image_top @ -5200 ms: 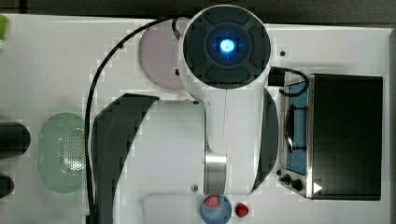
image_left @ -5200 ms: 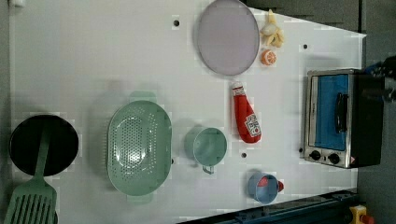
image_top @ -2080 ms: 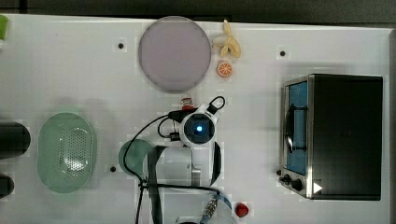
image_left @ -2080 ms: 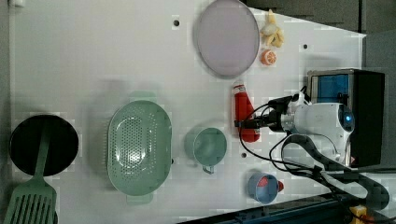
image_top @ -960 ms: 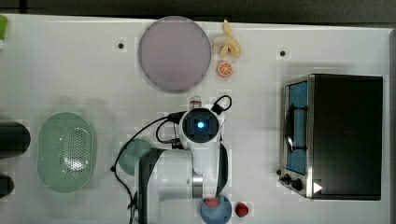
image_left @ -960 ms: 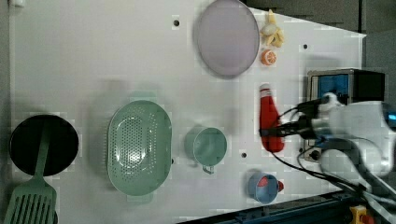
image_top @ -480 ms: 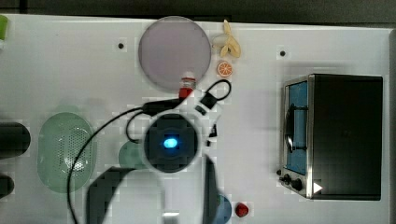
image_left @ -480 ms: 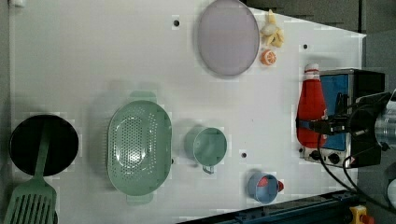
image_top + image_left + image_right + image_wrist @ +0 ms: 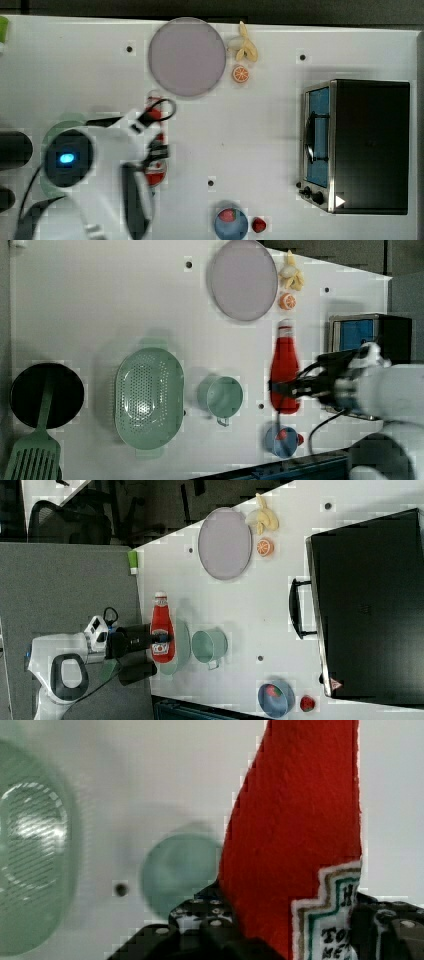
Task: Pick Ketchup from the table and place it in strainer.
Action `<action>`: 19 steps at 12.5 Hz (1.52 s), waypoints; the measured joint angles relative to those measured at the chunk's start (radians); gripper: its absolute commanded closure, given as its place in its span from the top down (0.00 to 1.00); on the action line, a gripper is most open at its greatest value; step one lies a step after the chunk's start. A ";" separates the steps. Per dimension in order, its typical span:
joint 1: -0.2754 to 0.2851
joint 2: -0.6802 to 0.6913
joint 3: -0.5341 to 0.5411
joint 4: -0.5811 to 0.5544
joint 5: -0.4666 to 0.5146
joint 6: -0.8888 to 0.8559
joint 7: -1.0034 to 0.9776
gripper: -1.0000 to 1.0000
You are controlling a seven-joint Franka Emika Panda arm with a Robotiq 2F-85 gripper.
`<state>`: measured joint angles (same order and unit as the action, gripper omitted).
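The pincer point(image 9: 161, 639) is clamped around the lower, labelled part of the Ketchup point(image 9: 162, 630), its dark fingers point(image 9: 300, 388) pressing the bottle from both sides, and the bottle hangs in the air off the white counter point(image 9: 100, 305) with its pale cap pointing away from the arm. In the wrist view the red body and the edge of the label sit right between the black fingertips. In the right view the bottle overlaps the near rim of the strainer point(image 9: 181, 647); in the left view the strainer point(image 9: 149, 398) lies well to the left view's left of the bottle, with the small green cup point(image 9: 224, 396) between them. Farther out are the greyish-lilac plate point(image 9: 243, 279), an orange slice point(image 9: 287, 301), the toaster oven point(image 9: 360, 145) and a blue bowl point(image 9: 231, 224).
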<state>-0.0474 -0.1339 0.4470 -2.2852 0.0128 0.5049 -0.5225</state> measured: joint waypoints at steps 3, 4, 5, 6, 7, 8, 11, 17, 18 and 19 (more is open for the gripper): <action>0.021 0.115 0.131 0.023 0.010 0.052 0.137 0.60; 0.037 0.163 0.160 0.035 0.009 0.084 0.178 0.60; 0.047 0.204 0.187 0.043 0.008 0.127 0.218 0.60; 0.047 0.237 0.217 0.047 0.008 0.171 0.267 0.60; 0.049 0.266 0.238 0.051 0.016 0.209 0.314 0.60; 0.049 0.293 0.258 0.057 0.021 0.236 0.356 0.60; 0.065 0.365 0.290 0.062 0.019 0.328 0.463 0.60; 0.089 0.552 0.276 0.070 -0.035 0.480 0.554 0.94; 0.089 0.567 0.273 0.062 -0.043 0.479 0.555 1.00; 0.092 0.574 0.266 0.059 -0.043 0.474 0.556 1.00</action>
<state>0.0447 0.4399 0.7134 -2.2266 -0.0298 0.9785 0.0331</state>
